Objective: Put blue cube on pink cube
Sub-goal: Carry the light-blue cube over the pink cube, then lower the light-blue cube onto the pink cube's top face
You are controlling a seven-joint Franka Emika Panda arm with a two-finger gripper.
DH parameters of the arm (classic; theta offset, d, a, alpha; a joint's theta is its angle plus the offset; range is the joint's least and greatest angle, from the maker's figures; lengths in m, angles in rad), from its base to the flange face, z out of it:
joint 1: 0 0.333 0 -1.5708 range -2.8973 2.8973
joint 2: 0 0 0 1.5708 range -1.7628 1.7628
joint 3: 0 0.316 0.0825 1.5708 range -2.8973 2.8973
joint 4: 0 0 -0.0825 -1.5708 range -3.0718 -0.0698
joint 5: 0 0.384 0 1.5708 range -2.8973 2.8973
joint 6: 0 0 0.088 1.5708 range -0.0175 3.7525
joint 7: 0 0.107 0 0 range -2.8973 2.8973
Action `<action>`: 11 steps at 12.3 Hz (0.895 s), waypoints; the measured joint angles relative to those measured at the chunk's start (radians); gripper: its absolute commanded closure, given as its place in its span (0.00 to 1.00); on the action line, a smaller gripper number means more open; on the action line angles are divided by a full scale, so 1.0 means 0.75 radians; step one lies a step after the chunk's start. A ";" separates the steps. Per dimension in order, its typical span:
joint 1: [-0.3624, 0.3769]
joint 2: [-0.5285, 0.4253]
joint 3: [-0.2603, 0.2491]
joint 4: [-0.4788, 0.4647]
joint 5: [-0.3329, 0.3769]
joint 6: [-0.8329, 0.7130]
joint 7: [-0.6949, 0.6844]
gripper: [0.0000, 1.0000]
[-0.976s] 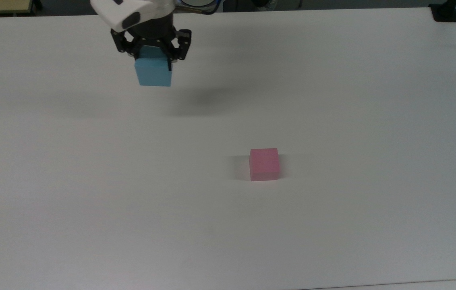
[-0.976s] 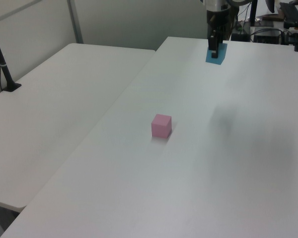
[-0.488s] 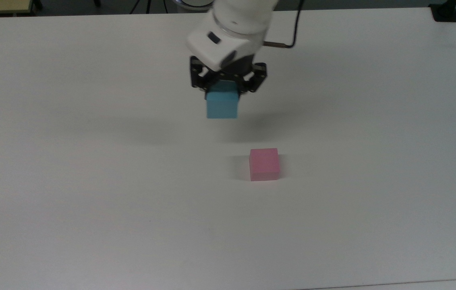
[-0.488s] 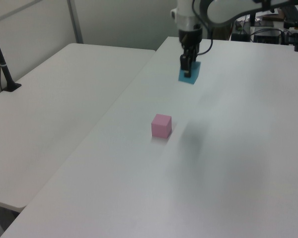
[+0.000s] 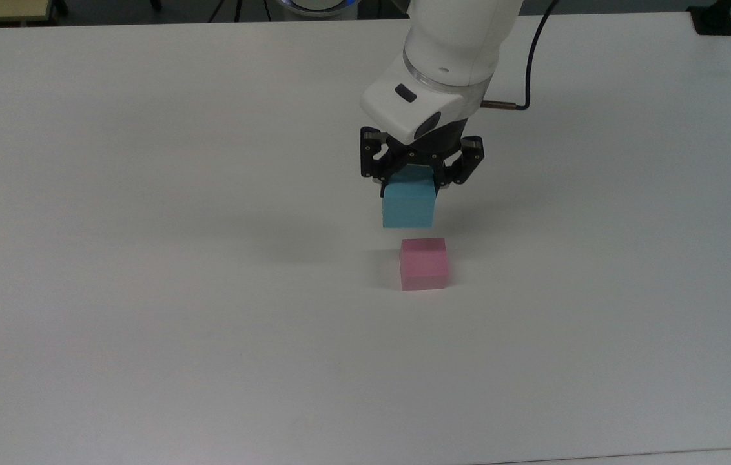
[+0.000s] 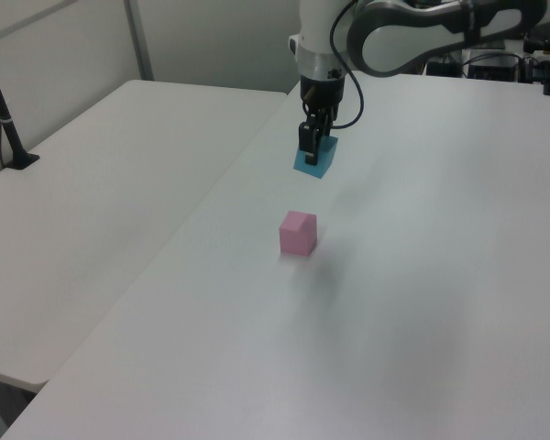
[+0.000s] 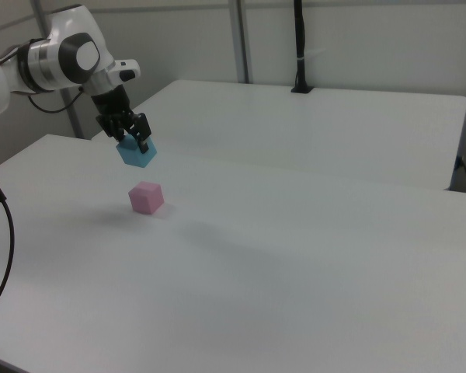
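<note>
Top view, desk [image 5: 146, 290]: a broad white surface that carries the scene; bare apart from one block and soft shadows.
Second desk [image 6: 101, 211]: another white one stands edge to edge with the first, on the left view's left; in the right view it lies behind.
Arm [image 5: 456, 51]: a white robot arm comes in from the top view's upper edge, wrist bent downward, with a thin black cable [image 5: 533, 58] looping off on the top view's right.
Tool [image 5: 409, 194]: black, two-fingered, pointing down at the desk; its fingers are clamped on the light-blue block from two opposite sides. In the left view the tool [image 6: 312, 149] hangs above the desk.
Blue cube [image 5: 408, 205]: held in the tool, off the desk, with its upper part tucked between the fingers. In the left view the blue cube [image 6: 313, 160] is tilted, one corner lowest; the right view shows the blue cube [image 7: 137, 152] tilted the same way.
Pink cube [image 5: 423, 263]: sits flat on the desk, alone. In the top view the blue one appears just above it and a touch to the left, not touching. In the left view the pink cube [image 6: 298, 233] lies below the raised blue block, with clear air between them; in the right view the pink cube [image 7: 146, 197] sits just below it.
Post [image 7: 299, 47]: a dark upright pole stands at the far edge of the second desk in the right view.
</note>
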 measured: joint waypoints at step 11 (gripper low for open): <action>0.020 0.207 0.000 0.095 0.003 0.026 0.050 0.68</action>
